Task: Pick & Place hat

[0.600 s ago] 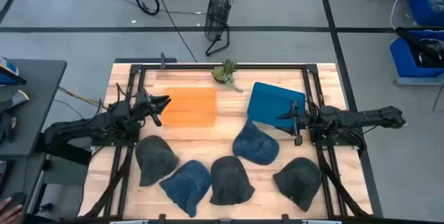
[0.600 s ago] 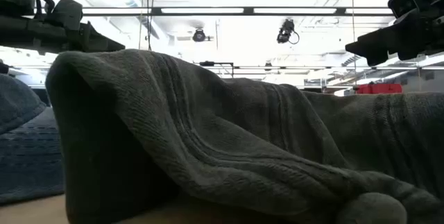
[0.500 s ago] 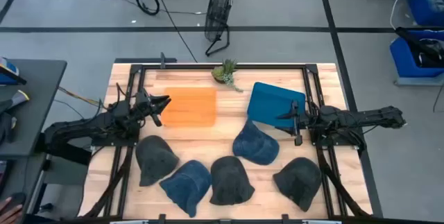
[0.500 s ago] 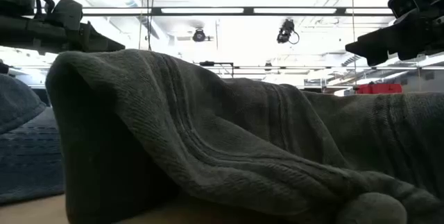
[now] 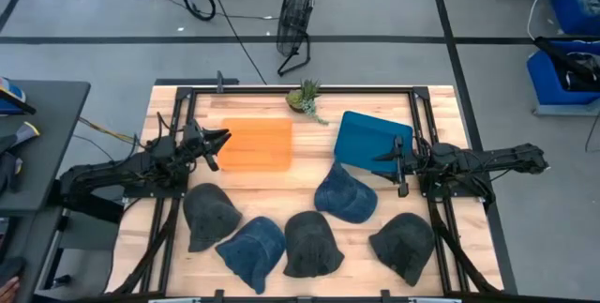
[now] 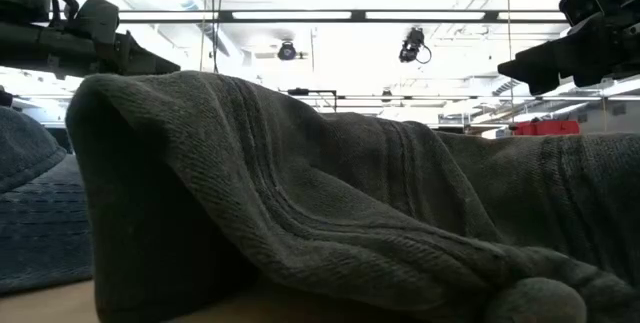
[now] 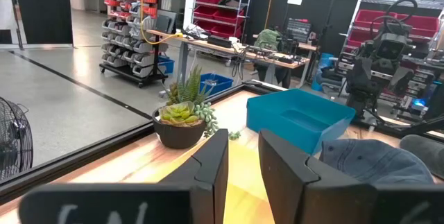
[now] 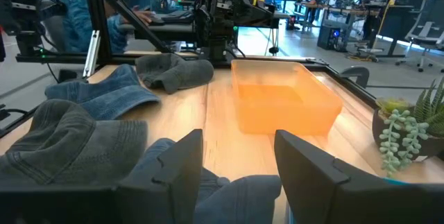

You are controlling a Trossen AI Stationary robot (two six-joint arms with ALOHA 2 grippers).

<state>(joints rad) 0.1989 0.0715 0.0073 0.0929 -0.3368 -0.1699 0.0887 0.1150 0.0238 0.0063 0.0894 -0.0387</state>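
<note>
Left tool stands narrowly parted and empty above the orange bin. Right tool stands wider, empty, by the blue bin. Five hats on the worktop: three grey, two denim. One potted plant. Both arms reach inward, level and well above the worktop.
</note>
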